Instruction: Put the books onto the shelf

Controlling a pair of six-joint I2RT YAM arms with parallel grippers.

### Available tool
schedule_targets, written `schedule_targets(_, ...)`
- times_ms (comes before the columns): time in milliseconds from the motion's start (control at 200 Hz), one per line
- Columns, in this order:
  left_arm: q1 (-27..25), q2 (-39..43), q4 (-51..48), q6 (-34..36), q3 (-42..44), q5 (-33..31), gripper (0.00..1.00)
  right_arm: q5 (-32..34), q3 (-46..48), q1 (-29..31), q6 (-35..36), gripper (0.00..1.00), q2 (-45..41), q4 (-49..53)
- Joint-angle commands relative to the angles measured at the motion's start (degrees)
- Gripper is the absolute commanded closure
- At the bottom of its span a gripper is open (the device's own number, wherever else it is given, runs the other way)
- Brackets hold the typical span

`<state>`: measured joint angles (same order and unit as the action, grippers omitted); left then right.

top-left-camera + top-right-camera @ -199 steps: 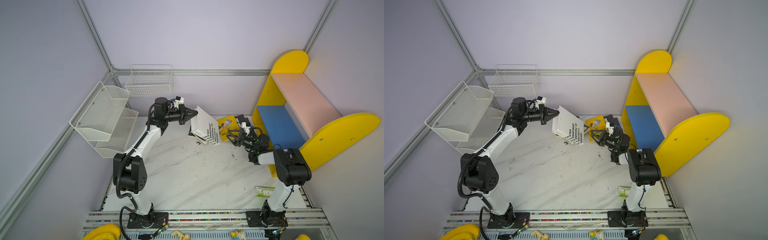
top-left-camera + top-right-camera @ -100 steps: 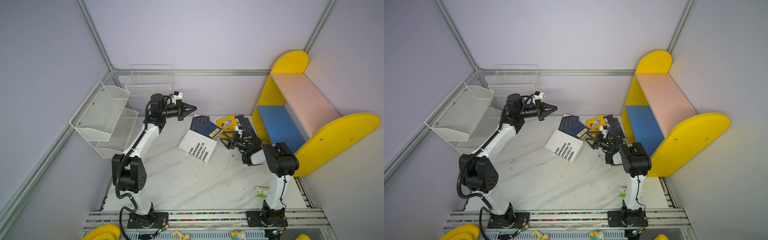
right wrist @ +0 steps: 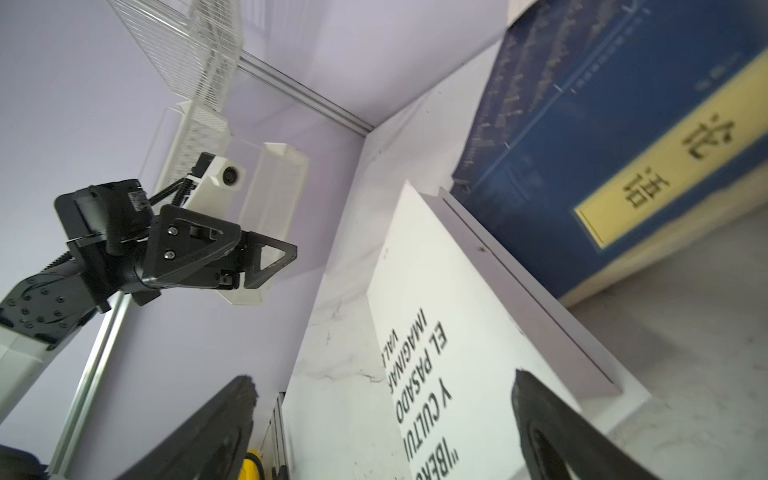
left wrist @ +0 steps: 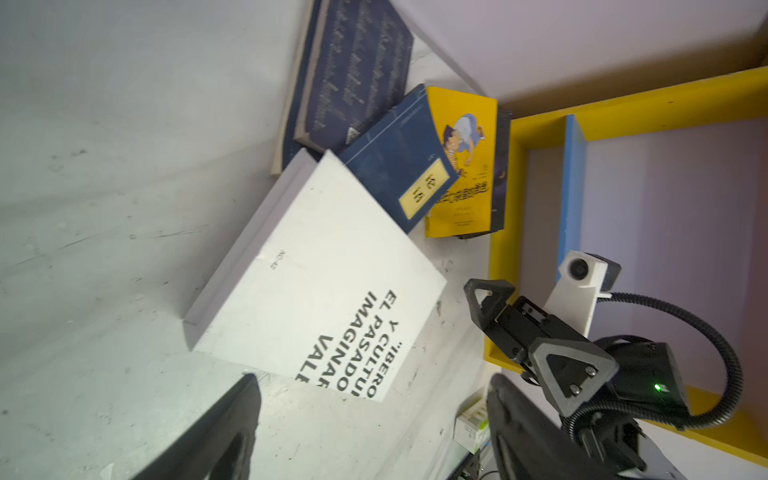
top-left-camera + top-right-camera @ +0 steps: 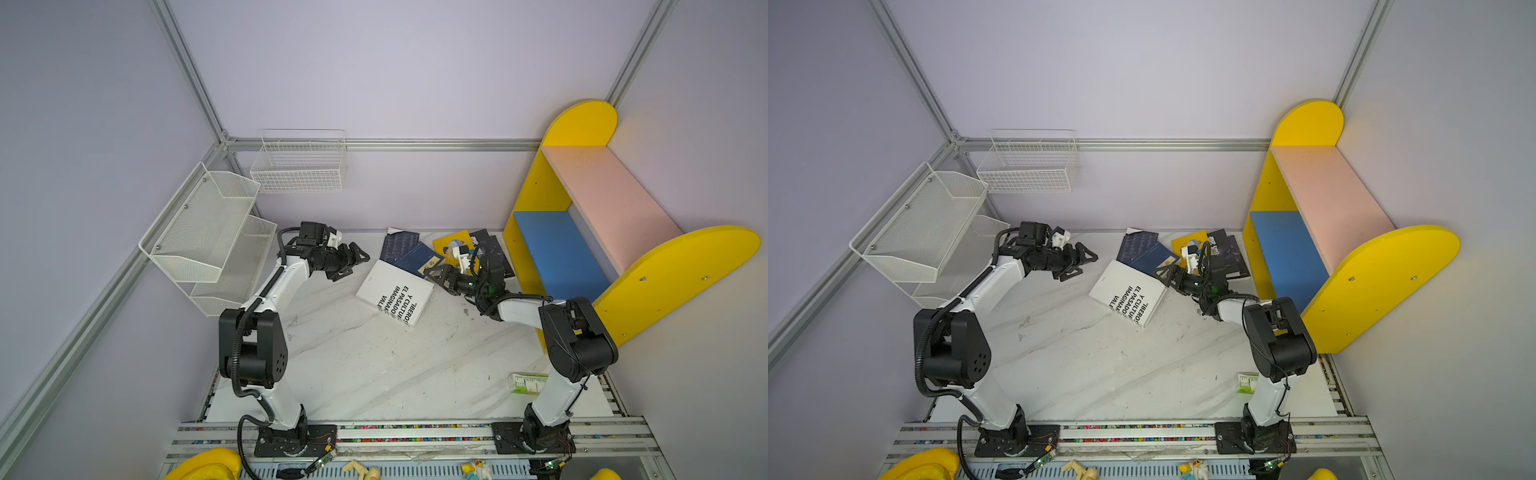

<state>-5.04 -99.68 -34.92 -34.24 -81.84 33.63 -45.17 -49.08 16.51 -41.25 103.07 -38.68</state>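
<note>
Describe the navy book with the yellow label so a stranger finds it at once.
Find the yellow-sided shelf on the right. In the pile beside it, the navy book lies between the large white book and the yellow cartoon book. Only it carries a yellow title label.

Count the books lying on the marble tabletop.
6: the large white black-lettered book; a navy yellow-labelled book beside it; a navy text-covered book behind; a yellow cartoon-cover book; seemingly two dark books nearest the yellow-sided shelf, partly hidden.
</note>
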Motion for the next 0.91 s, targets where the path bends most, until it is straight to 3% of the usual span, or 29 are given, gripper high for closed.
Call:
schedule_targets(0,-0.14,0.46,2.80,2.80,4.15,-5.59,0.11,5.31,3.85,0.45,1.85,0.03,2.55,2.27)
schedule_targets(210,-0.54,-0.33,7.28,-3.33,9.51,-8.15,0.07,8.50,5.62,1.41,3.97,0.03,3.29,3.82)
schedule_targets(470,-2.35,-2.09,15.69,-12.88,15.19,-9.10,0.07,11.58,7.50,4.84,2.47,0.03,8.56,-1.27)
schedule_targets(900,-6.38,-7.60,30.31,-25.42,18.64,-2.54,0.08,2.66,9.69,5.47,-13.97,0.09,15.72,-29.45)
